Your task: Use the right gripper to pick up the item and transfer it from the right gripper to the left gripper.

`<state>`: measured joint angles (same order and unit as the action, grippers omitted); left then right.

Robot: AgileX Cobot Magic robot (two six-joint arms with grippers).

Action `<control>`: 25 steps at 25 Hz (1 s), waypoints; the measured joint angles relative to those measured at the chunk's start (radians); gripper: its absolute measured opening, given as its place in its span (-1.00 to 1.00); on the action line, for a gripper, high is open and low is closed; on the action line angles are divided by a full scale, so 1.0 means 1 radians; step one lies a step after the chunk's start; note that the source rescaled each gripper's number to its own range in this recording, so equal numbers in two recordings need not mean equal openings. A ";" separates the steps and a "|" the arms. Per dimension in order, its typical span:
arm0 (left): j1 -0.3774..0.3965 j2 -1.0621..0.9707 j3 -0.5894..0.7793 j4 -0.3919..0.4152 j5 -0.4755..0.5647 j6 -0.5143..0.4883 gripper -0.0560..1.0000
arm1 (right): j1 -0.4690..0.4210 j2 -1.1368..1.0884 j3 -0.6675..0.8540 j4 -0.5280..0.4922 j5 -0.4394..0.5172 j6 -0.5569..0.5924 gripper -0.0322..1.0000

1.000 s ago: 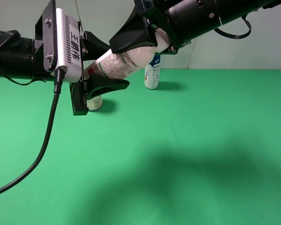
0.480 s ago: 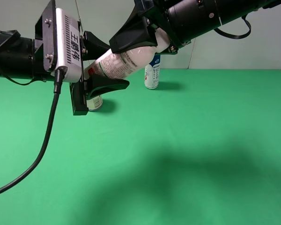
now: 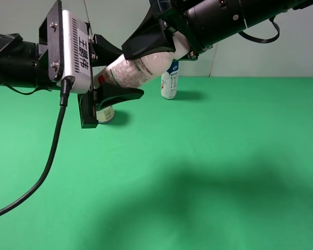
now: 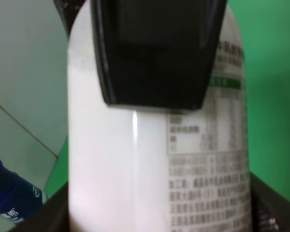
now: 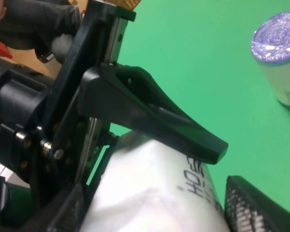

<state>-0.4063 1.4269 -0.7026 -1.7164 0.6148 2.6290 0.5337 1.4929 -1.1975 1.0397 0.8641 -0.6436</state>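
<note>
Up above the green table, the left gripper is clamped on the tilted item near its base. The right gripper straddles the cap end, cap hidden, and honestly can't tell if it's squeezing. Cream can is mostly blocked.

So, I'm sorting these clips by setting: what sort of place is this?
Probably a robotics lab test bench: a green tabletop against a bare pale wall, the left gripper and right gripper both on a white plastic bottle, a blue-capped bottle standing behind.
</note>
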 joint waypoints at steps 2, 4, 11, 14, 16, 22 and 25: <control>0.000 0.001 0.000 0.000 0.000 0.001 -0.89 | 0.000 0.000 0.000 0.012 0.008 0.000 -0.21; 0.000 0.001 0.000 0.000 0.000 0.001 -0.89 | 0.000 -0.001 0.000 0.028 0.014 0.000 0.30; 0.000 0.001 0.000 0.000 0.008 0.001 -0.89 | 0.000 -0.027 0.000 0.034 -0.004 0.005 0.99; 0.000 0.001 0.000 0.005 0.008 0.002 -0.89 | 0.000 -0.050 -0.003 0.021 -0.024 0.023 0.99; 0.000 0.001 0.000 0.006 0.008 0.002 -0.89 | 0.000 -0.064 -0.003 0.002 -0.040 0.031 0.99; 0.000 0.001 0.000 0.006 0.008 0.005 -0.89 | 0.000 -0.112 -0.003 -0.078 -0.100 0.054 0.99; 0.000 0.001 0.000 0.007 0.009 0.003 -0.89 | 0.000 -0.137 -0.003 -0.144 -0.141 0.078 0.99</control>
<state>-0.4063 1.4279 -0.7026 -1.7099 0.6234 2.6320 0.5337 1.3561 -1.2004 0.8957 0.7235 -0.5658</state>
